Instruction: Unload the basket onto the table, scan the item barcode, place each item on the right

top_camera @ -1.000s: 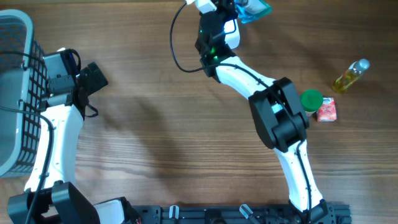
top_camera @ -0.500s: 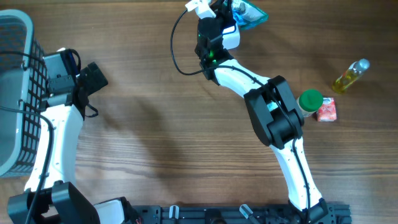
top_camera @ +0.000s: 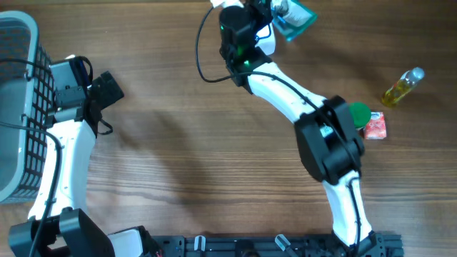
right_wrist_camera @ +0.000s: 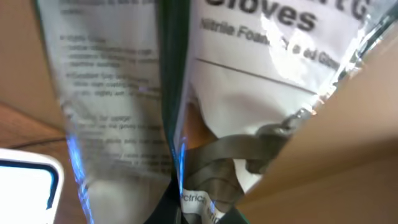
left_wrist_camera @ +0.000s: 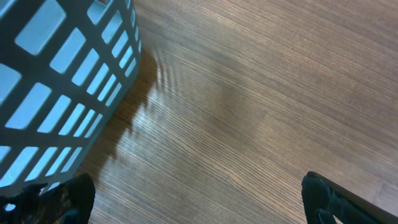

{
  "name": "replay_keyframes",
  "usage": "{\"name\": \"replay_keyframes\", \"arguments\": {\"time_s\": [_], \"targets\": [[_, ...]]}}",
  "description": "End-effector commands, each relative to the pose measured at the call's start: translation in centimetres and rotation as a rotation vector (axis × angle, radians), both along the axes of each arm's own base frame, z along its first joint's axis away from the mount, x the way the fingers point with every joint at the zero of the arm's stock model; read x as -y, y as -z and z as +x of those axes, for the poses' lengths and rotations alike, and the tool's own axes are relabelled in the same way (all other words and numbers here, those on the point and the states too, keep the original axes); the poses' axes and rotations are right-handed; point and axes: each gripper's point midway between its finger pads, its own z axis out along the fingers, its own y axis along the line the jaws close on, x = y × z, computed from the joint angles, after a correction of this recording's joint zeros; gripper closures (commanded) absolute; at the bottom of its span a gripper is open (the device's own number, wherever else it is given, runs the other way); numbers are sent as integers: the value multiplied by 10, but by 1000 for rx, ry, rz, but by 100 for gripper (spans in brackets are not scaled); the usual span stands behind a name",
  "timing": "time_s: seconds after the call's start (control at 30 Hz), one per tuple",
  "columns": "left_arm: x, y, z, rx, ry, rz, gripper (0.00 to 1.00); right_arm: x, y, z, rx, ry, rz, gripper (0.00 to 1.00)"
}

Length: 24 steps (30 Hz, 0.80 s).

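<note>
Looks about halfway to me. The right gripper (top_camera: 275,10) is clamped shut on the glove pack (top_camera: 295,14), holding it off the table, well away from the basket (top_camera: 16,107) and on the far side of the table from it. So the pickup is done. The wrist view is filled with the pack's label (right_wrist_camera: 249,74), which reads "Gloves" and something about nitrile foam, but I can't see a barcode anywhere. There are bluish streaks on the plastic that could be scanner light, though that's just a guess. I'd say the actual scan isn't confirmed yet.

The left gripper (top_camera: 108,86) sits just beside the basket, jaws wide open and nothing in them.

As for containers, the basket is cut off by the frame edge, so I can't tell what's in it. Way across from the basket there's a small bottle (top_camera: 402,87) with yellowish liquid, a green-lidded jar (top_camera: 358,113) half hidden behind the arm so its contents don't show, and a pink carton (top_camera: 375,127).
</note>
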Motion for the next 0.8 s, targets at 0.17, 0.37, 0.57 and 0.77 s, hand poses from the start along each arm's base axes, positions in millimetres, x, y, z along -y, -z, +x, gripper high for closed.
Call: {"name": "replay_keyframes", "arguments": {"time_s": [0.17, 0.37, 0.57, 0.77], "targets": [[-2, -9, 2, 21, 5, 12, 0, -84, 46, -127, -488, -231, 450, 96], [-2, -9, 2, 22, 5, 12, 0, -131, 129, -234, -1057, -158, 935, 96], [-2, -9, 2, 21, 5, 12, 0, -118, 183, -247, -1076, -93, 939, 96], [-2, -9, 2, 21, 5, 12, 0, -113, 196, -234, -985, -104, 930, 30]]}}
